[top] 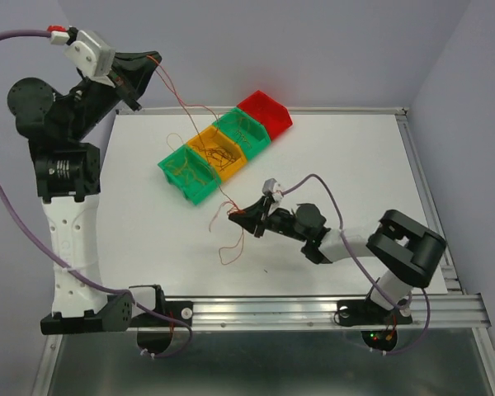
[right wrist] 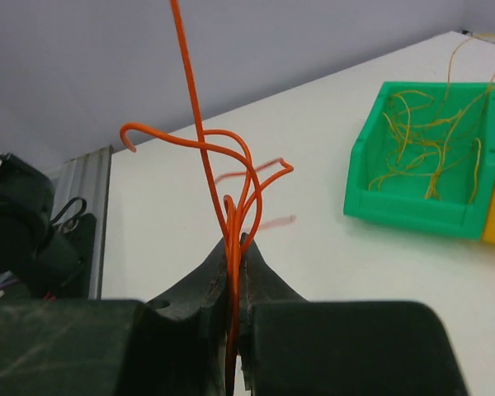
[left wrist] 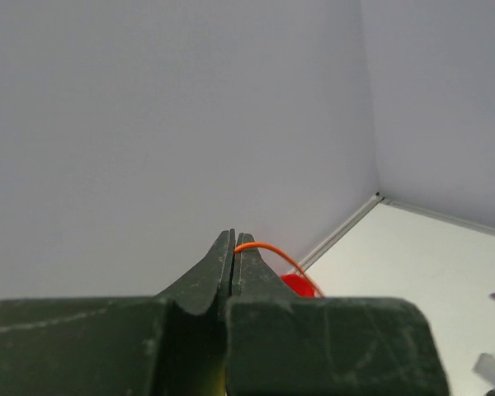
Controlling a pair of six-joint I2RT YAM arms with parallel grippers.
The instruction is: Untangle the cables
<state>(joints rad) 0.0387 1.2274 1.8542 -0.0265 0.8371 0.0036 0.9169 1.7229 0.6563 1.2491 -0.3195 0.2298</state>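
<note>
You see the cables (right wrist: 188,82) as smooth, faintly glossy orange plastic-coated wire. The right gripper (right wrist: 236,241) has dark, matt plastic, lightly scratched. The green bin (right wrist: 412,210) is smooth, shiny plastic. Your table (top: 355,165) looks white and matt, edged by a brushed metal rail (top: 313,309).

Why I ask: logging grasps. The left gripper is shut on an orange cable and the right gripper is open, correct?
No. The right gripper is shut on orange cables, as the right wrist view shows. The left gripper is shut on an orange cable.
</note>
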